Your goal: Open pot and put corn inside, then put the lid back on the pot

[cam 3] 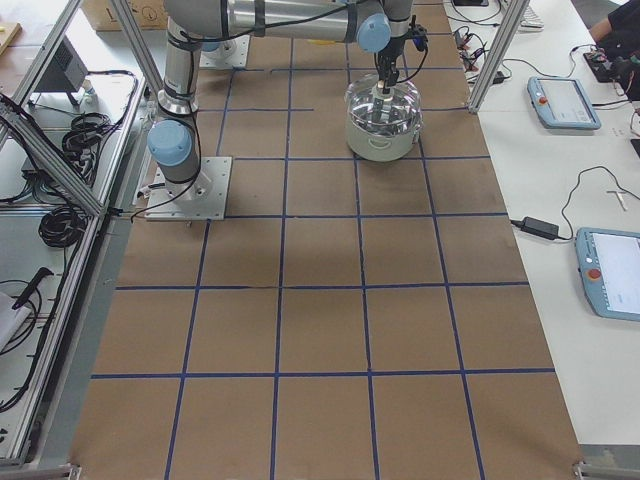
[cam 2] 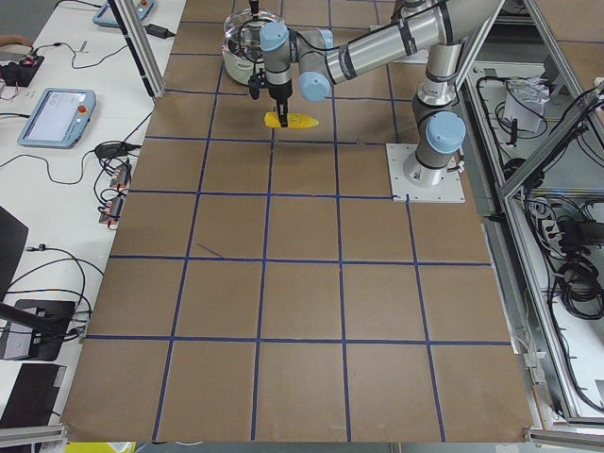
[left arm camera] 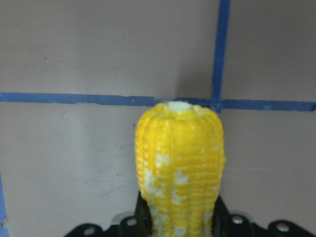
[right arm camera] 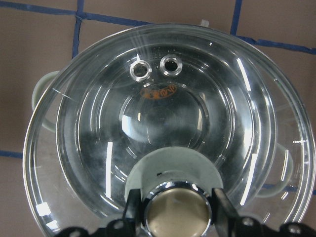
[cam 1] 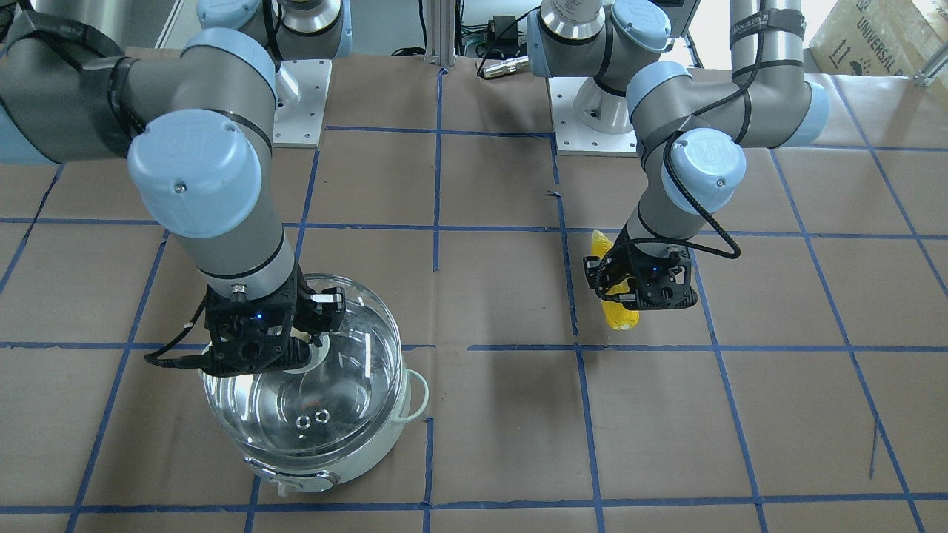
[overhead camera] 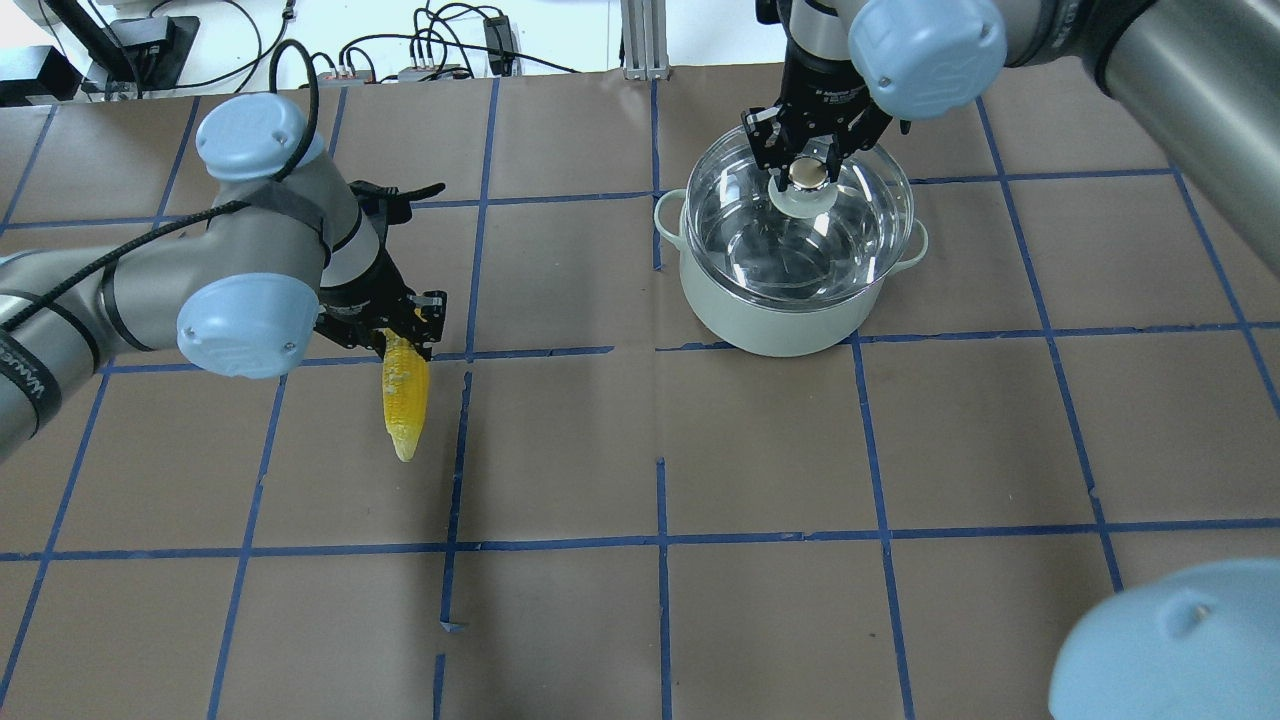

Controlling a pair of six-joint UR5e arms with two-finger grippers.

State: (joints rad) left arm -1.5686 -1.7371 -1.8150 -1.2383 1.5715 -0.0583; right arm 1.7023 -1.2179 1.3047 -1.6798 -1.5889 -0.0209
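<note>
The pale mint-white pot [cam 1: 355, 459] stands on the table and also shows in the overhead view [overhead camera: 770, 325]. The clear glass lid [cam 1: 348, 385] hangs over it, seemingly a little above the rim and tilted. My right gripper [cam 1: 311, 346] is shut on the lid's beige knob [right arm camera: 175, 210]; in the overhead view it [overhead camera: 808, 175] sits above the lid [overhead camera: 860, 215]. My left gripper [overhead camera: 400, 345] is shut on the thick end of the yellow corn [overhead camera: 405, 400], held well above the table. The corn [left arm camera: 180, 163] shows in the lower middle of the left wrist view.
Brown paper with a grid of blue tape lines [overhead camera: 660, 540] covers the table. The arms' white base plates [cam 1: 304, 104] sit at the robot's side. Tablets and cables [cam 3: 560, 100] lie on side benches beyond the table's edges.
</note>
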